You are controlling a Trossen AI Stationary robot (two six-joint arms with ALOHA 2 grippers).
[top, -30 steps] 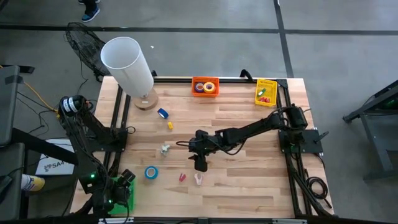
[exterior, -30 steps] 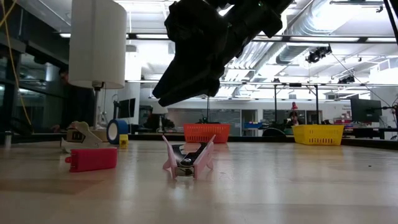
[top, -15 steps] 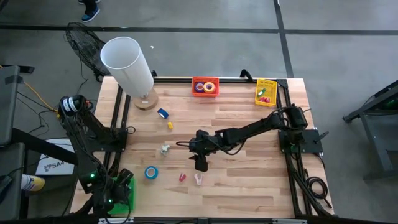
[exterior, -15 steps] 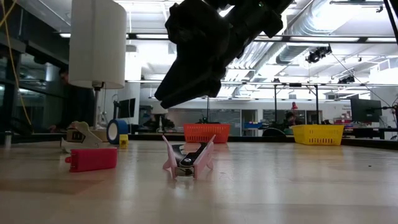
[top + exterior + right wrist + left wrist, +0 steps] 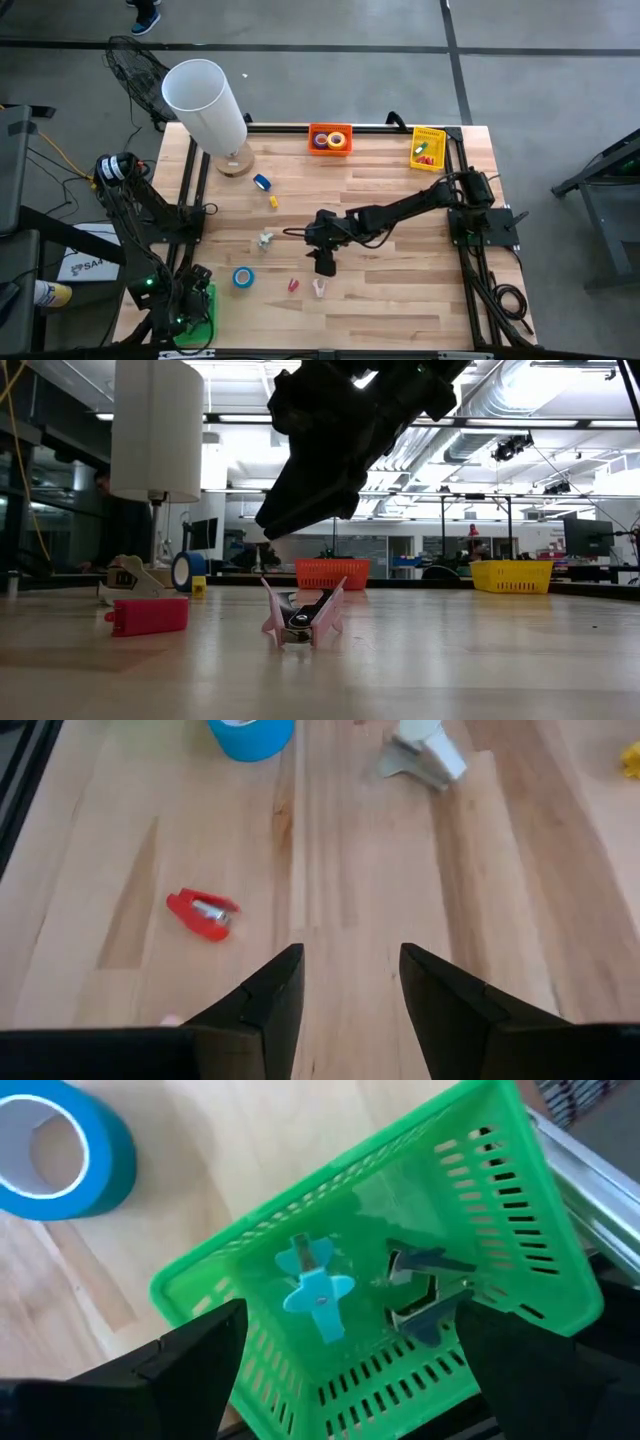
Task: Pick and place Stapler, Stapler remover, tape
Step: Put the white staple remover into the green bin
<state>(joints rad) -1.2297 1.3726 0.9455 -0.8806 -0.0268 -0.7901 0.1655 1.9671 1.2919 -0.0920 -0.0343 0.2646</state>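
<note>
My left gripper (image 5: 190, 293) hangs open over the green basket (image 5: 500, 1190) at the table's near left corner. A blue staple remover (image 5: 315, 1285) and a dark one (image 5: 420, 1280) lie in it. My right gripper (image 5: 323, 265) is open above the table's middle, just beyond the pink staple remover (image 5: 302, 615), which lies on the wood. The red stapler (image 5: 203, 913) lies left of it. A blue tape roll (image 5: 243, 277) lies flat farther left, beside the basket. A second blue roll (image 5: 262, 182) and a white staple remover (image 5: 265, 239) lie toward the far left.
An orange basket (image 5: 330, 138) holding tape rolls and a yellow basket (image 5: 427, 147) stand at the far edge. A tall white cylinder (image 5: 205, 98) stands on a round base at the far left. A small yellow item (image 5: 272, 201) lies near the second blue roll. Bare wood spans the right half.
In the low view my right gripper has eased a little toward the table's right, staying above the pink staple remover. My left gripper has shifted slightly toward the far edge, over the green basket. Nothing on the table has moved.
</note>
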